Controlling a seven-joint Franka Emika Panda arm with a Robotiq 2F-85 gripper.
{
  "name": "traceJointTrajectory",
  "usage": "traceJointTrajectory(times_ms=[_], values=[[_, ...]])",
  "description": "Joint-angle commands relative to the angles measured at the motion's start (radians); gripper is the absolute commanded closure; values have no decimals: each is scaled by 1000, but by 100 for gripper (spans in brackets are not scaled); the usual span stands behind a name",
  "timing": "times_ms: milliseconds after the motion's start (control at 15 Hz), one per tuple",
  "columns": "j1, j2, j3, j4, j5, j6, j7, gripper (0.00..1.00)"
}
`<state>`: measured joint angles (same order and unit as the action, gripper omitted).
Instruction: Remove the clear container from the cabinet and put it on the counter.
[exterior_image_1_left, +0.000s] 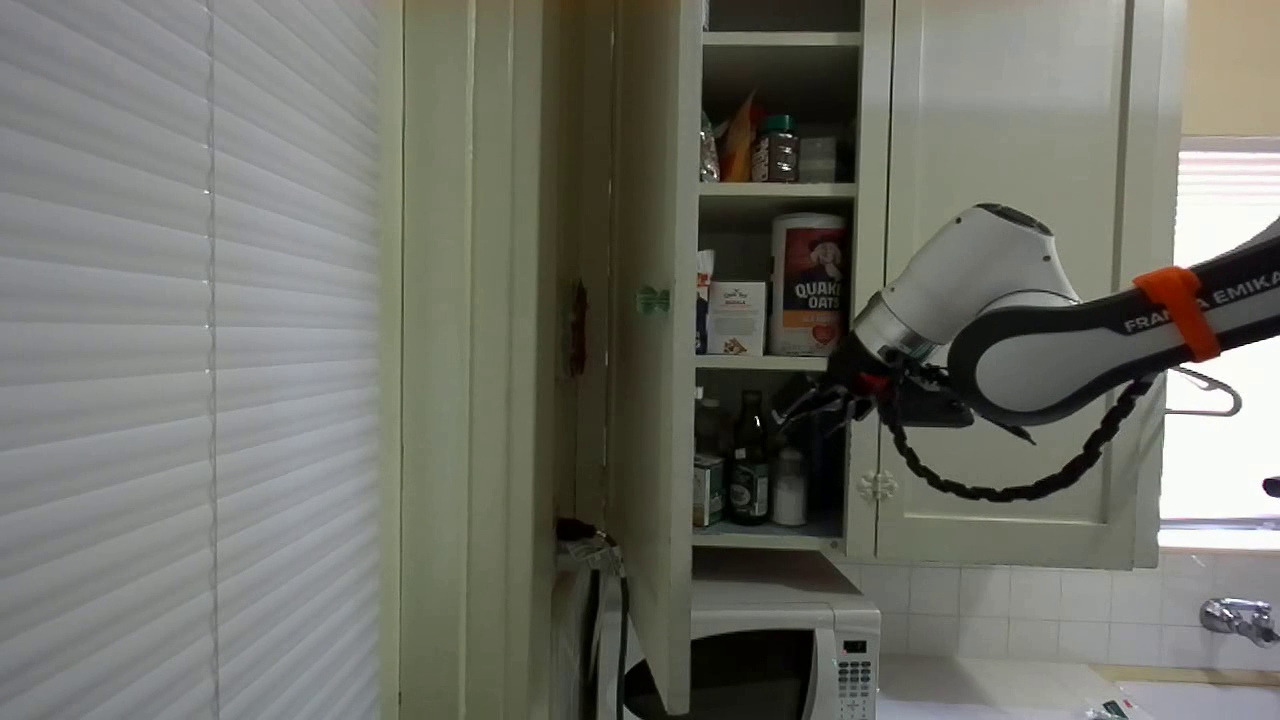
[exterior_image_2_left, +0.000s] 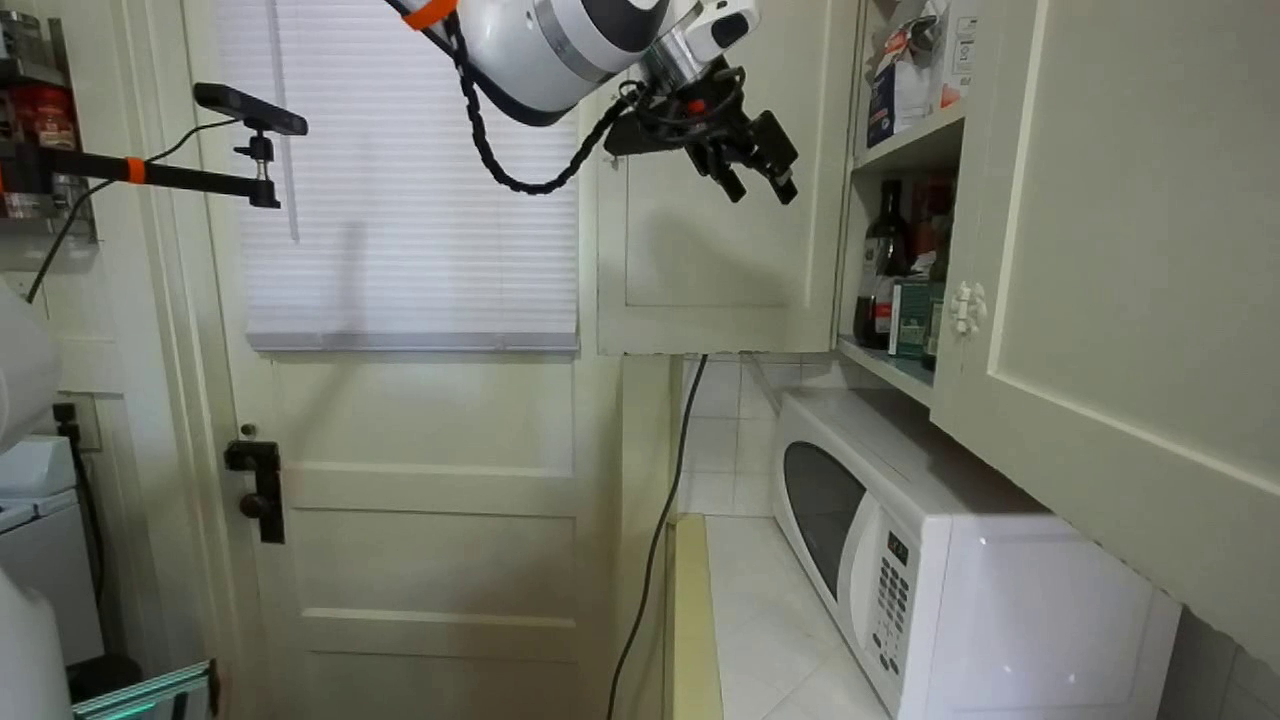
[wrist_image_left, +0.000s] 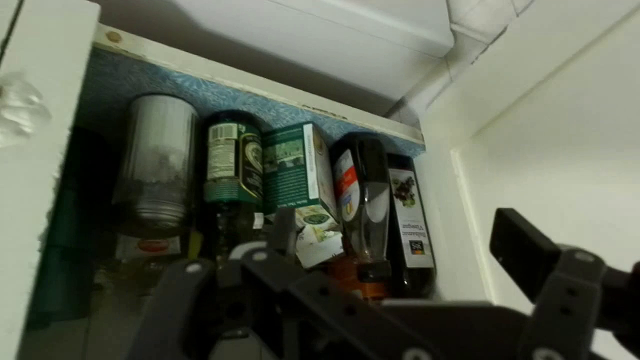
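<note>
The clear container (exterior_image_1_left: 789, 488) is a cylinder with whitish contents. It stands upright on the lowest shelf of the open cream-white cabinet (exterior_image_1_left: 873, 150), beside a dark green bottle. In the wrist view the container (wrist_image_left: 159, 155) shows at the left, and the picture stands upside down. My gripper (exterior_image_1_left: 800, 408) is at the cabinet opening, above the container's height, apart from it. In an exterior view the gripper (exterior_image_2_left: 763, 192) shows two spread fingers with nothing between them. In the wrist view the fingers (wrist_image_left: 402, 235) are wide apart. The pale counter (exterior_image_2_left: 765, 610) lies below the cabinet.
A green bottle (wrist_image_left: 234, 160), a green box (wrist_image_left: 295, 165) and dark bottles (wrist_image_left: 411, 215) crowd the same shelf. The open door (exterior_image_1_left: 650, 480) stands at one side. An oats canister (exterior_image_1_left: 808, 285) is on the shelf above. A white microwave (exterior_image_2_left: 1030, 600) sits under the cabinet.
</note>
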<state>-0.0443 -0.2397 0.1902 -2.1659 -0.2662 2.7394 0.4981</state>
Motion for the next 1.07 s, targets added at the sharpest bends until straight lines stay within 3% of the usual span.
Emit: traceJointTrajectory(times_ms=[0,267,400,467,867,1000], values=[[-46,88,41,57,-95,88,109,0],[-80,182,68,140,-198,126,254,0],[-100,221,73,194,-308,97,356,0],[-73,166,55,130,-225,105,264,0],[-87,216,60,184,-274,105,315,0],[-95,264,62,225,-408,124,435,0]])
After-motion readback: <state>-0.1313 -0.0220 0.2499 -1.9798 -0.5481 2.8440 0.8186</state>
